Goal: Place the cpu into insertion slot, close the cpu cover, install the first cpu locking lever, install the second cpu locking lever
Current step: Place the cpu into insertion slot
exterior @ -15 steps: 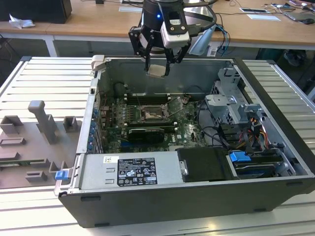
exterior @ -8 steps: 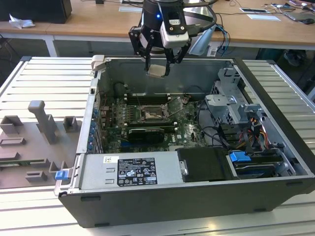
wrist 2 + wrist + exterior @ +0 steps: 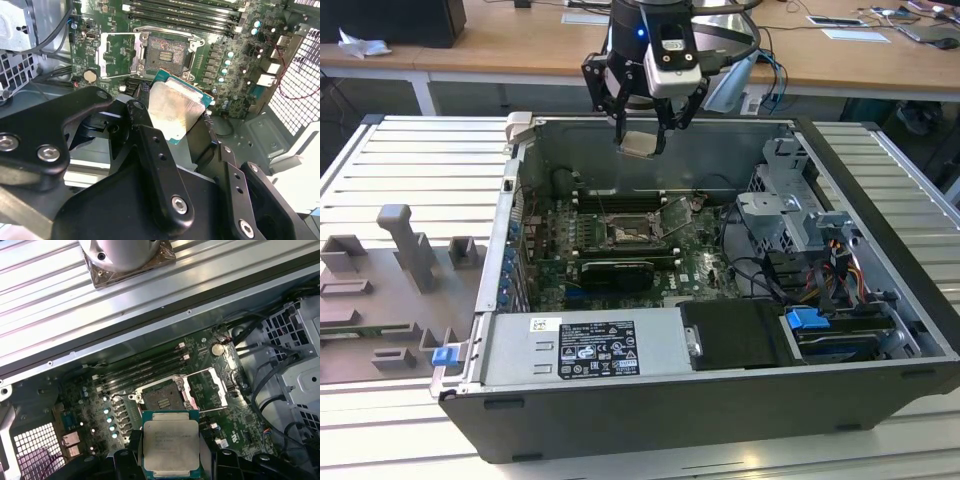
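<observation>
In the exterior view the gripper point(image 3: 640, 142) hangs over the open computer case point(image 3: 720, 425). Its claw is closed on the cpu point(image 3: 638, 144), which is well above the insertion slot point(image 3: 624, 232) and off toward the case's back wall from it. The cpu cover point(image 3: 674, 214) is swung open beside the slot on the exterior view's right, so the socket lies bare. In the second wrist view the black fingers point(image 3: 137, 117) pinch the chip by two opposite edges. The slot point(image 3: 167, 50) shows its dark centre beyond the chip, with the cover point(image 3: 117, 54) open alongside. In the first wrist view the cpu point(image 3: 170, 442) has its sides roughly parallel to the rim of the slot point(image 3: 162, 399). Doing this step well, I judge, means holding the chip level and square to that rim, with its corners matched, so that no contact is bent. Room is tight: the memory sticks point(image 3: 137, 371) lie just beside the slot on one side and the opened cover on another, and the fingers need clearance from both. Straight above the slot the space looks open.
</observation>
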Controlling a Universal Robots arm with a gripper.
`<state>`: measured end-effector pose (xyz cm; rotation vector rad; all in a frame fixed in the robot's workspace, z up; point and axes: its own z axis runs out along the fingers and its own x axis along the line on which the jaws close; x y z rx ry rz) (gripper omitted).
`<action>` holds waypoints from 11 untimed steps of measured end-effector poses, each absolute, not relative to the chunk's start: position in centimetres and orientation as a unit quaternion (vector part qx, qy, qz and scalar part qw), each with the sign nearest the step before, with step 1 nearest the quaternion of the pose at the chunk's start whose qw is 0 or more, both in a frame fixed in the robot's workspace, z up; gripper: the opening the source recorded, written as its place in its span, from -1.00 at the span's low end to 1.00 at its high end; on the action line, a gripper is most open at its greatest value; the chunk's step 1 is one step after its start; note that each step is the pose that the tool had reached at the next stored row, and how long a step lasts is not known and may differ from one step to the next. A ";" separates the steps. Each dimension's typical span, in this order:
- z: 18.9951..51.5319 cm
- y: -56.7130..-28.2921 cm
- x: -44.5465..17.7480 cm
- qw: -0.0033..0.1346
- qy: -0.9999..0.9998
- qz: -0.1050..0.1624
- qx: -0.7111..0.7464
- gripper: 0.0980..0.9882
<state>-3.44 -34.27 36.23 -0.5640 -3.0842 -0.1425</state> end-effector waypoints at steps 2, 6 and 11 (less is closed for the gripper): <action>36.2 -34.3 -3.4 0.001 -0.982 -0.045 -0.182 0.00; 36.2 -34.3 -3.4 0.001 -0.982 -0.045 -0.185 0.00; 36.2 -34.3 -3.4 0.001 -0.981 -0.045 -0.190 0.00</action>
